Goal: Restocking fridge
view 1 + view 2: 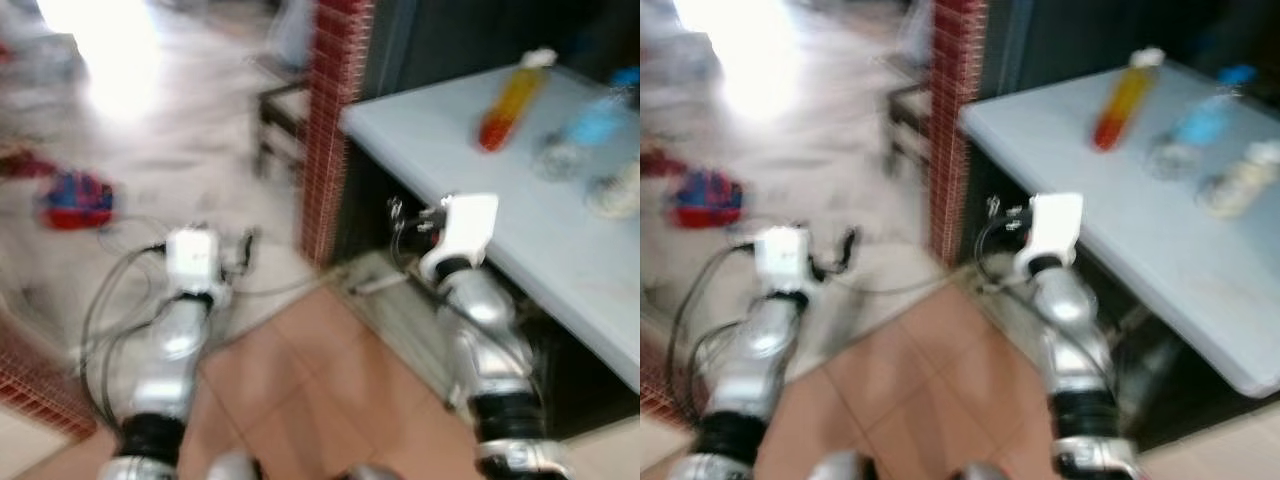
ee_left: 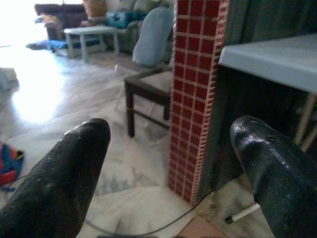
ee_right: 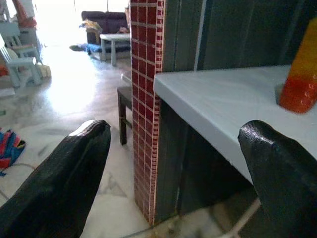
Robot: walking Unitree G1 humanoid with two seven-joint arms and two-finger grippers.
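Standing along the robot's right, the pale surface carries the stock within reach: an orange bottle, then a blue-capped one. Both the left gripper and right gripper hold their jaws apart, empty, probably ready for picking.

Setting: a lived-in home, open-plan, with a red-brick tiled pillar as the reference point. Beyond the pillar lie a polished marble-look floor, a dark wooden stool, and far back a sofa with a low coffee table before it. Beside the pillar a pale counter carries blurred bottles.
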